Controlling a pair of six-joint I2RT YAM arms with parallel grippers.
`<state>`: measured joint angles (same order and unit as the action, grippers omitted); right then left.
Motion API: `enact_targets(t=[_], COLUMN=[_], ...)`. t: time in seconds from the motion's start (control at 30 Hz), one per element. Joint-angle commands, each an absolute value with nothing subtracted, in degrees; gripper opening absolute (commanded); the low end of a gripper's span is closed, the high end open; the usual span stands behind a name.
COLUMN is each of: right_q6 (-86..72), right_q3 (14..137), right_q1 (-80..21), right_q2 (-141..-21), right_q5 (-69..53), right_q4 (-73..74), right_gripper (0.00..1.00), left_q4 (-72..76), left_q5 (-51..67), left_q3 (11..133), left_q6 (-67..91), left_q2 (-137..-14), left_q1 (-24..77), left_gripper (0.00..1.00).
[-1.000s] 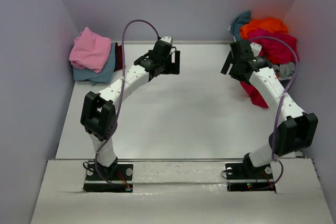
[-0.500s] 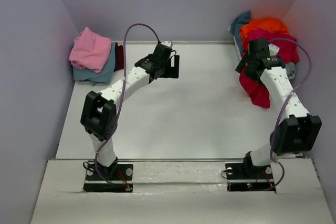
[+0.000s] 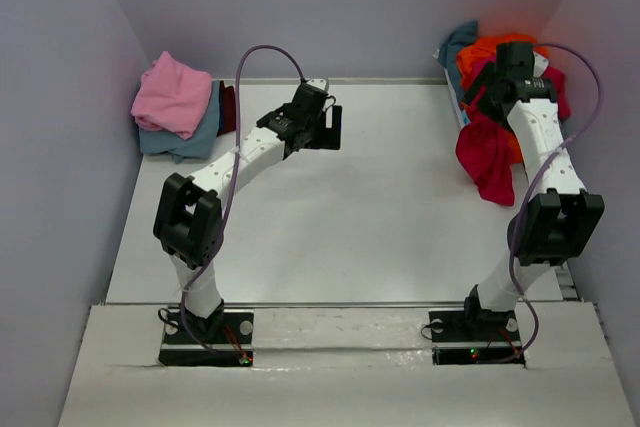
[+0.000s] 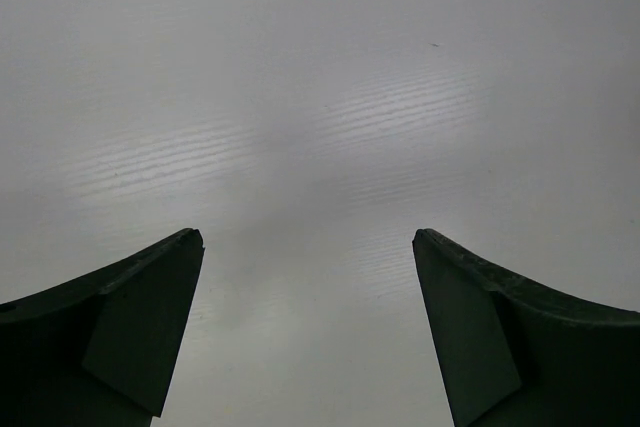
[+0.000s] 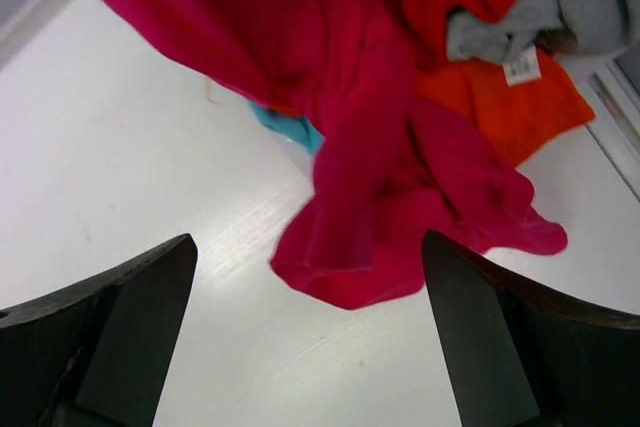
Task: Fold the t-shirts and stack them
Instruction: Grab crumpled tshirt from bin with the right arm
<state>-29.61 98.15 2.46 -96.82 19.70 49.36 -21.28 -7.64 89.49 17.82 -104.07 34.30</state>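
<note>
The table (image 3: pixel 330 217) has a folded stack (image 3: pixel 175 102) of tees at its far-left corner and a messy heap (image 3: pixel 505 57) at its far-right corner, with a magenta-red tee (image 5: pixel 370 177) spilling down onto the table's right side. That tee looks light, floppy and tangled with its neighbours, so pinching the bunched fold near its low hem seems the best bet. The right gripper (image 5: pixel 309 237) hovers over it wide open and empty, and the left gripper (image 4: pixel 308 232) hangs over the table's far middle, equally wide and empty.
</note>
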Motion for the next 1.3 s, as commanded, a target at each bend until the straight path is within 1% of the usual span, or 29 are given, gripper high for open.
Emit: enact_targets(t=[0.0,0.13,0.43,0.67,0.97,1.27], right_q6=[-28.21,-28.12,-29.0,-29.88,-29.88,-28.74], right_q3=[109.06,110.22,103.11,97.57,97.12,98.0], right_q1=[2.37,2.37,2.37,2.37,2.37,2.37], right_q2=[-99.49,-100.9,-99.05,-98.53,-99.14,-98.96], right_q5=[15.3,15.29,14.85,15.47,14.94,17.05], right_q4=[51.06,52.82,51.51,48.96,47.11,46.93], right_gripper=[1.0,1.0,1.0,0.98,0.9,0.74], left_q4=[-21.01,-21.0,-20.83,-20.83,-20.92,-21.09], left_q5=[-7.47,-7.65,-7.65,-7.82,-8.44,-8.44], left_q3=[89.82,89.91,89.74,89.74,88.77,89.12], left_q6=[16.87,16.88,16.79,16.87,16.61,16.61], left_q2=[-101.69,-102.04,-102.3,-102.31,-101.6,-101.51], left_q1=[34.45,34.45,34.45,34.45,34.45,34.45], left_gripper=[0.99,0.99,0.99,0.99,0.99,0.99])
